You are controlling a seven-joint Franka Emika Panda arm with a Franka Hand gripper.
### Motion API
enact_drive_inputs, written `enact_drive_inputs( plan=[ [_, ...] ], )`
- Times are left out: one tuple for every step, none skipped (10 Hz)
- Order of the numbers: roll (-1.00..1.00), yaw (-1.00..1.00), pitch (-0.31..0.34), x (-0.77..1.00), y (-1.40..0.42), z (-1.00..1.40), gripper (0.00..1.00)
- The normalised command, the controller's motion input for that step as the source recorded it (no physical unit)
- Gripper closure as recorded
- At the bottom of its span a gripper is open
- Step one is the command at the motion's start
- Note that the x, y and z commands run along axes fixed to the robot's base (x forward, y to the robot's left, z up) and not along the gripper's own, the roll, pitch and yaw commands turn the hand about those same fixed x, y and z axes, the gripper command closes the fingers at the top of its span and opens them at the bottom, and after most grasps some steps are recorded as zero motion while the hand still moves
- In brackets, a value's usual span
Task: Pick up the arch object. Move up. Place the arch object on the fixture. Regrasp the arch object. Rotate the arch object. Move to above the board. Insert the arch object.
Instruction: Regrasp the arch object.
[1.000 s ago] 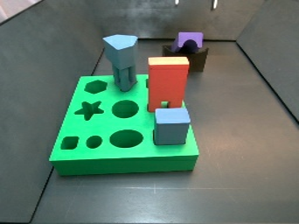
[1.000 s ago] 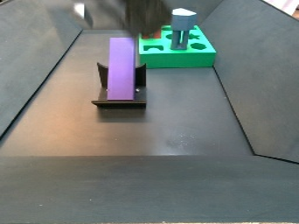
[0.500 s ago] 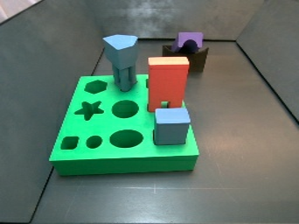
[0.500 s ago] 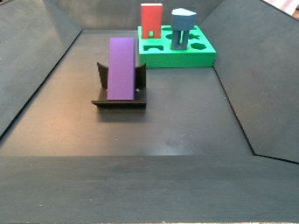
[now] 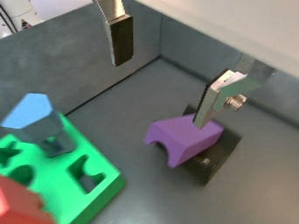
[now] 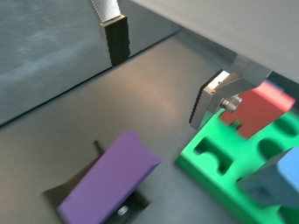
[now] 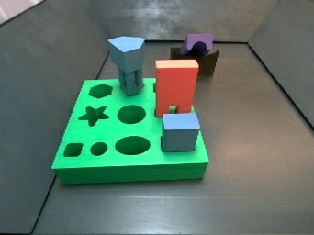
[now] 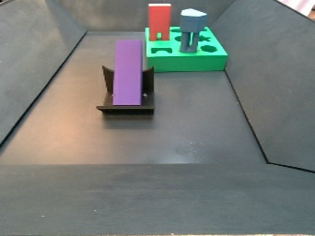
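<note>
You can see the gripper (image 5: 167, 68) only in both wrist views; in both side views it is out of the frame. Its two silver fingers (image 5: 121, 35) are spread wide and nothing is between them. In a wrist view the second finger (image 6: 211, 99) is also far from the first one, so the jaws are clearly apart and empty, above the floor.

The arch object (image 8: 128, 68) lies on the fixture (image 8: 125, 101), in the left centre of a side view, tilted with its far end higher. In a side view you find the same purple piece (image 7: 197, 42) in the upper right, and its arch cut-out faces the camera, on top of the dark fixture (image 7: 208, 61). In a wrist view the arch object (image 5: 184, 136) rests on the fixture (image 5: 212, 164) just under one finger, but you cannot tell if the finger touches it.

The board (image 7: 92, 138) is in the centre of a side view. It carries a blue-grey pentagon column (image 7: 127, 63), a red block (image 7: 175, 86) and a small blue cube (image 7: 179, 132). The star hole (image 7: 94, 115) is free. The board is well apart from the fixture.
</note>
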Motion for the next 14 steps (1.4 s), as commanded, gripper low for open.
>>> enact_drive_inputs(
  plan=[
    [1.0,0.03,-0.011,0.0,-0.02,0.01,0.0],
    [1.0,0.03,-0.006,0.0,-0.02,0.0,0.0],
    [1.0,0.03,0.0,0.0,-0.02,0.0,0.0],
    [1.0,0.03,0.006,0.02,-0.02,0.0,0.0],
    [1.0,0.03,0.015,0.03,-0.02,-0.01,0.0],
    [1.0,0.04,0.029,0.05,-0.03,0.0,0.0],
    [1.0,0.04,0.043,0.06,-0.03,0.0,0.0],
    [1.0,0.04,0.059,0.07,-0.03,0.0,0.0],
    [1.0,0.05,0.081,0.08,-0.04,-0.01,0.0],
    [1.0,0.06,0.116,0.1,-0.04,0.0,0.0],
    [1.0,0.08,0.147,0.1,-0.05,-0.01,0.0],
    [1.0,0.12,0.19,0.11,-0.05,-0.01,0.0],
    [0.91,0.14,0.196,0.11,-0.05,-0.01,0.0],
    [0.65,0.17,0.18,0.11,-0.05,-0.01,0.0]
  ],
)
